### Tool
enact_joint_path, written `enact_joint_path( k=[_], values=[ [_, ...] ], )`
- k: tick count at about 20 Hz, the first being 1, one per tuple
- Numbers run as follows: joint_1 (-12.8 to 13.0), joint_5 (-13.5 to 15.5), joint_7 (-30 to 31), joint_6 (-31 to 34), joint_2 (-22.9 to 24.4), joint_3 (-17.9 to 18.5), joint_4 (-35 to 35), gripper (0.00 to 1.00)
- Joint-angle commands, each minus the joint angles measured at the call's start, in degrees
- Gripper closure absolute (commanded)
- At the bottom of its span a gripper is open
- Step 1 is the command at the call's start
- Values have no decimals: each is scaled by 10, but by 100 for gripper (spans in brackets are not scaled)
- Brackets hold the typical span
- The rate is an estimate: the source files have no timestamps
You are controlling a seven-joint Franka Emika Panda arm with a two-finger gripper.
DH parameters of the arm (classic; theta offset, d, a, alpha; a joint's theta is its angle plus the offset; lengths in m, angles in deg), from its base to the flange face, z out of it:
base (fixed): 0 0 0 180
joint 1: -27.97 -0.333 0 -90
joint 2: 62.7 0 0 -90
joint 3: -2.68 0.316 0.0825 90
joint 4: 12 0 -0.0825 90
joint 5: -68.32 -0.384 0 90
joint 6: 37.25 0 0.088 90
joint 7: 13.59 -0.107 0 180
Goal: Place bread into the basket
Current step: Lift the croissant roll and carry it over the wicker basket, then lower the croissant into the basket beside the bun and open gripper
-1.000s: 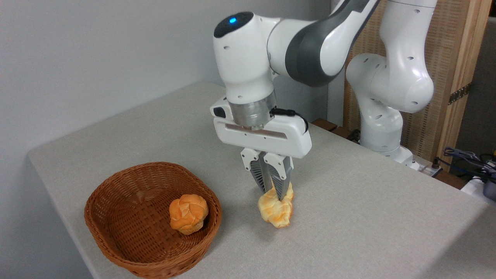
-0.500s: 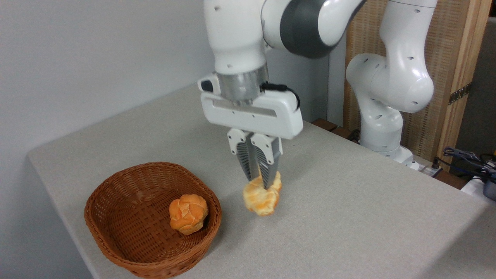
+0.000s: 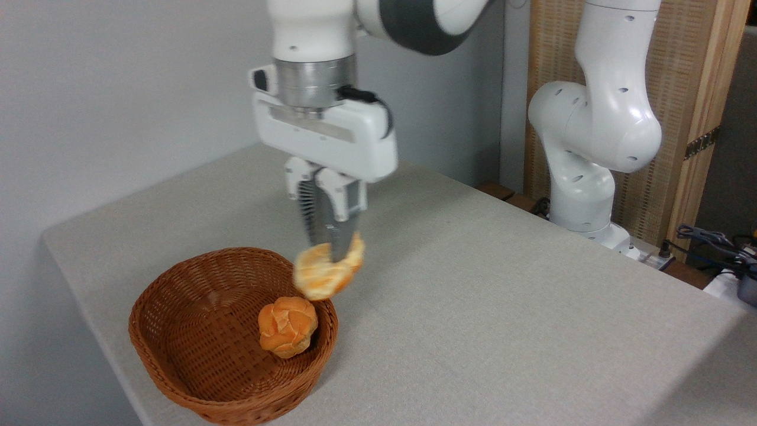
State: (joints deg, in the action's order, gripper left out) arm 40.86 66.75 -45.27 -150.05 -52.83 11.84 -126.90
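Bread [image 3: 326, 273] hangs in the air, pinched between the fingers of the hand [image 3: 327, 251], clear of the bench [image 3: 485, 307] & just above the right rim of the basket [image 3: 177, 378]. Hand points straight down, fingers closed on the loaf. Round orange roll [image 3: 287, 326] sits inside basket, right side, below the bread.
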Motion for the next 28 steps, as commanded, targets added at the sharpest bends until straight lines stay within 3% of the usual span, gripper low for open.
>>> enact_joint_path(
  k=[1, 3, 4, 5, 23, 28],
  values=[
    [2, 22, -11, -51, -51, -12, 33, 49],
    [1, 27, -10, -78, -65, -27, 33, 27],
    [1, 27, -9, -98, -73, -31, 33, 7],
    [2, 27, -9, -108, -76, -31, 33, 0],
    [1, 28, -8, -119, -78, -34, 34, 0],
    [-5, 25, -8, -77, -67, -27, 49, 0]
  ],
)
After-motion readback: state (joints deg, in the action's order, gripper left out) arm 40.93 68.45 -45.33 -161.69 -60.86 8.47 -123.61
